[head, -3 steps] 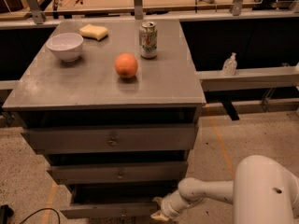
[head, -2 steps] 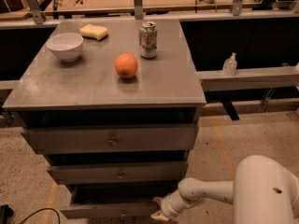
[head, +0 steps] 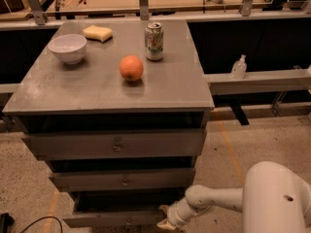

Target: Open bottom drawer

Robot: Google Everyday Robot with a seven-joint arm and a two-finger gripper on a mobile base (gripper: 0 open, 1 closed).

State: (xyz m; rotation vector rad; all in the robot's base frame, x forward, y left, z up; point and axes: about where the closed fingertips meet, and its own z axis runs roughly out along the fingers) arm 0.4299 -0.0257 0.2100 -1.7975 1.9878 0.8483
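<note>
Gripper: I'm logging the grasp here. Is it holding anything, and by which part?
Cannot be told. The gripper is at the right end of the bottom drawer front; whether it grips that edge does not show.

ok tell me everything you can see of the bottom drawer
The bottom drawer is the lowest of three in the grey cabinet. Its front is slim, grey and metal-looking, with a small round knob at the centre, and it ends just above the picture's lower edge. It seems pulled slightly out, with a dark opening showing above the front panel. The gripper sits at the right end of the front, apparently touching it.
</note>
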